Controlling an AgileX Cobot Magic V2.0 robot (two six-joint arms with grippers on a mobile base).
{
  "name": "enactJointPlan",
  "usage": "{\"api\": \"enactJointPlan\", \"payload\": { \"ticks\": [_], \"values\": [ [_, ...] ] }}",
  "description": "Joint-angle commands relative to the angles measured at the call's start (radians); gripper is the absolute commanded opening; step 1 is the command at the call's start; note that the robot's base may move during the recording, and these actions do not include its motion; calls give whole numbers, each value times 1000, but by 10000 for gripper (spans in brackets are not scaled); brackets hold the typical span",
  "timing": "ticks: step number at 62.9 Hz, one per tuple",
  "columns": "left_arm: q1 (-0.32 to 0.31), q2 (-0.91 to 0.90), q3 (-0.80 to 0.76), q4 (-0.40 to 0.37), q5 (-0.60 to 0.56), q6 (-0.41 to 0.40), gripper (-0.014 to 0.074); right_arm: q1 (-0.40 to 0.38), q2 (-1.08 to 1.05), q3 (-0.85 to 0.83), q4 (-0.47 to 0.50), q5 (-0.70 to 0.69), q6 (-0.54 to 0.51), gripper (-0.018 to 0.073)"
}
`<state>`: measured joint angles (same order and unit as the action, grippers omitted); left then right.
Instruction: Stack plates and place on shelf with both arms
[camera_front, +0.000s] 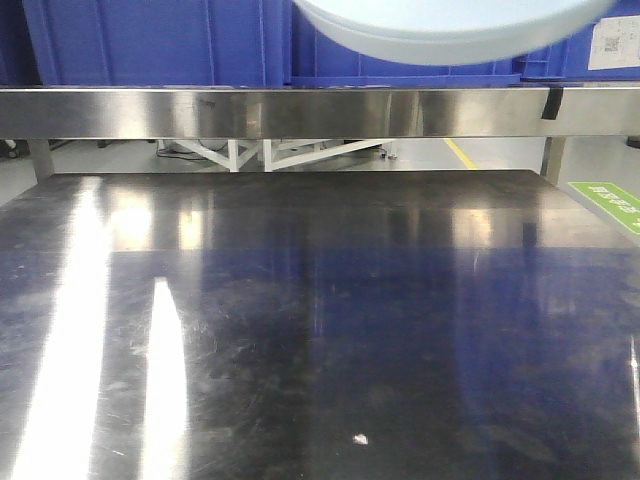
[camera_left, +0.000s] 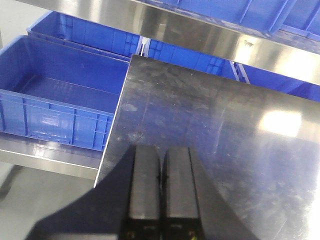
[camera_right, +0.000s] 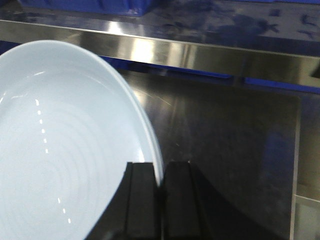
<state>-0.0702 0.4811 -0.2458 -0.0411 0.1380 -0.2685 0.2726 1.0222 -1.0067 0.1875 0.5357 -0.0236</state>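
The lift toward the shelf looks to be in hand: the glossy pale bluish-white round plate hangs at 12 to 1 o'clock in the front view, above the brushed stainless shelf rail. The black clamp-like right gripper is pinched on its rim; whether it is one plate or two nested, I cannot tell. The black left gripper, jaws together, holds nothing over the scuffed steel tabletop. The next move calls for carrying it level past the rail
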Motion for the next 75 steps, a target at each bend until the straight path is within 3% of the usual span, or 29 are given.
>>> {"api": "enactJointPlan", "payload": {
  "ticks": [1,21,75],
  "values": [
    [1,1,-28,0,-85,1,90,-20,-91,32,8,-89,-2,48],
    [1,1,-28,0,-85,1,90,-23,-249,175,8,-153,-2,48],
    [1,1,-28,0,-85,1,90,-23,-261,177,8,-129,-2,48]
  ]
}}
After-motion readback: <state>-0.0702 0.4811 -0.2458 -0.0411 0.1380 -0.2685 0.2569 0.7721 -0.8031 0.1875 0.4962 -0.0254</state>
